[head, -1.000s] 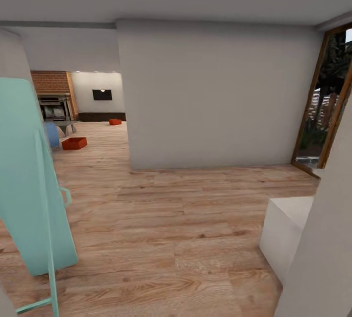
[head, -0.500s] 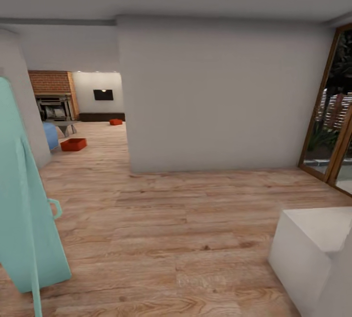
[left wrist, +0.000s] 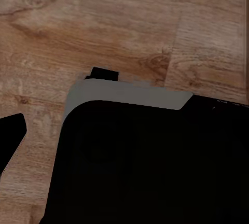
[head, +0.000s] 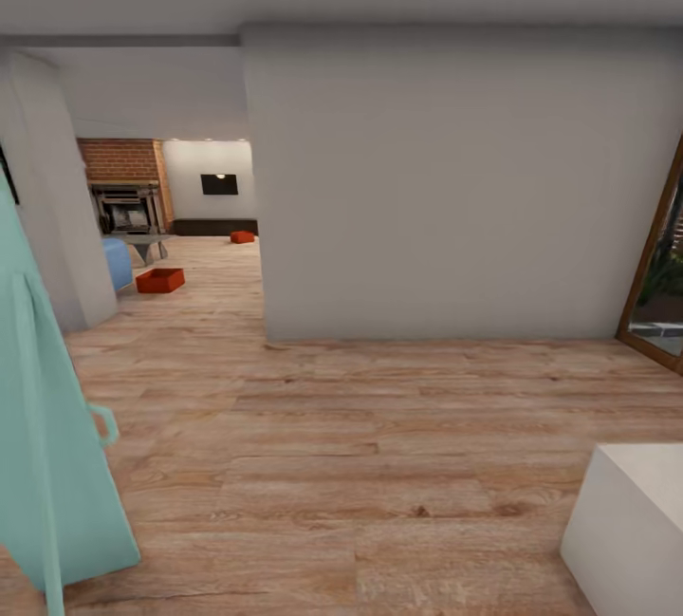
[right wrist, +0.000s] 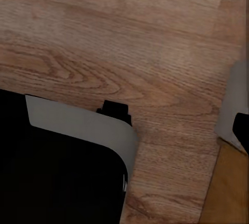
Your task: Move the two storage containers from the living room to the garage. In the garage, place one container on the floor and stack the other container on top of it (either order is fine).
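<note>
Two orange-red storage containers lie on the wood-plank floor of the living room, far off through the opening at the left of the head view. The nearer container [head: 160, 281] sits beside the blue sofa [head: 117, 262], and the farther container [head: 243, 237] lies near the back wall. Both wrist views look down on the robot's black base [left wrist: 150, 167] [right wrist: 57, 177] over the planks. A dark tip at the edge of each wrist view [left wrist: 9, 138] [right wrist: 243, 130] may be a finger; how the jaws stand is not visible.
A broad white wall [head: 455, 189] stands straight ahead, with the opening to its left. A teal panel with a handle [head: 47, 426] is close on the left. A white block [head: 631, 521] sits at the lower right, and a wood-framed glass door [head: 664, 284] is at the right edge.
The whole picture has shifted, so the camera has moved: the wall and containers sit further right, the teal panel and white block have slid toward the edges. The containers themselves have not moved.
</note>
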